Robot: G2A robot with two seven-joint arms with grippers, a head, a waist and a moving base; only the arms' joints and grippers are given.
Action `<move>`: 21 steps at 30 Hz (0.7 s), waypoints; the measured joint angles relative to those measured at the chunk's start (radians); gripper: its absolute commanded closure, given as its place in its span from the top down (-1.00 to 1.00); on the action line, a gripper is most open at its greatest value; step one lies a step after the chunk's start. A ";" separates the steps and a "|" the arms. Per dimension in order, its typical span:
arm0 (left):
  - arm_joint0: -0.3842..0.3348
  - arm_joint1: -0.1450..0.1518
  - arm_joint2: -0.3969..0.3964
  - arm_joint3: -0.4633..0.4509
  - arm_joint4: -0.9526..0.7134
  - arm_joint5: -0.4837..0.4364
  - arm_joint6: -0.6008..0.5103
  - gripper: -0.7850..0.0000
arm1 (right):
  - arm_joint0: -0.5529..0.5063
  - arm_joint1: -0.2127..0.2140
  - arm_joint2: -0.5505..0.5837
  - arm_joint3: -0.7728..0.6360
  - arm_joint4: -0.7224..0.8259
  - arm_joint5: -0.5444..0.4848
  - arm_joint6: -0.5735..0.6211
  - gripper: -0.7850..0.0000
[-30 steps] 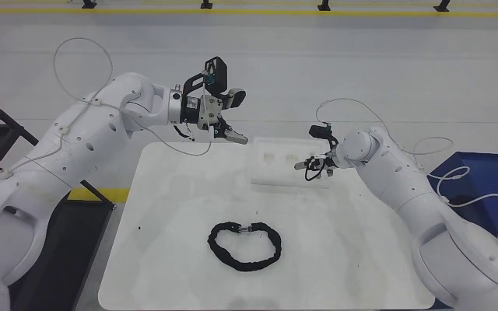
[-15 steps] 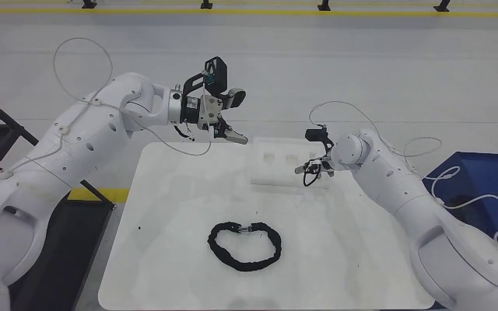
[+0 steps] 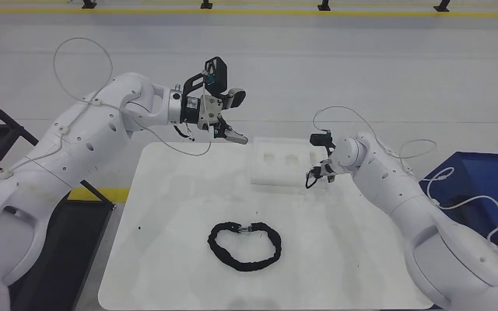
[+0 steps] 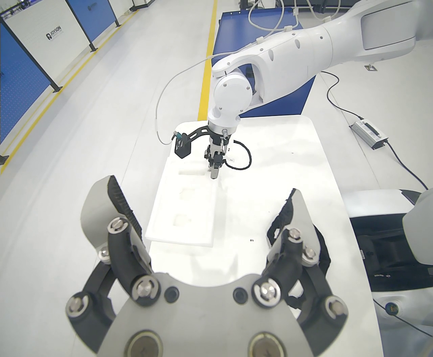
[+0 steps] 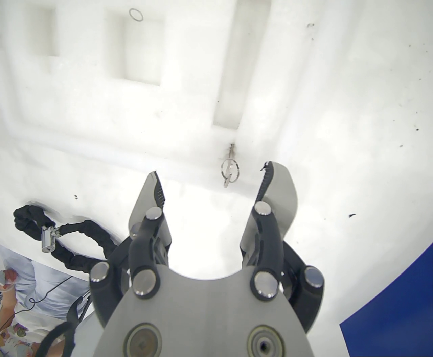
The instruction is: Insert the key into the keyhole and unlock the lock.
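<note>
A black chain lock (image 3: 245, 245) lies in a loop near the middle of the white table (image 3: 171, 256), its metal lock body (image 5: 48, 239) joining the two ends. A small silver key on a ring (image 5: 230, 168) sticks out of the front edge of a white foam block (image 3: 280, 162). My right gripper (image 5: 211, 175) is open, hovering just short of the key, its fingers to either side. In the top view the right gripper (image 3: 317, 176) sits at the foam block's right end. My left gripper (image 4: 203, 199) is open and empty, held high over the table's far left edge (image 3: 231, 134).
The foam block (image 5: 101, 101) has several square recesses and a long slot; a loose ring (image 5: 135, 14) lies on its top. A blue cabinet (image 3: 467, 175) stands right of the table. A black frame (image 3: 15, 136) stands at the left.
The right gripper shifted slightly right and toward the table's front along the foam block's right end. The left arm kept still.
</note>
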 measured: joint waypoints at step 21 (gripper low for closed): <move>0.000 0.000 0.000 0.000 0.000 0.000 0.000 1.00 | 0.001 -0.047 0.024 0.096 -0.032 0.024 -0.020 -0.56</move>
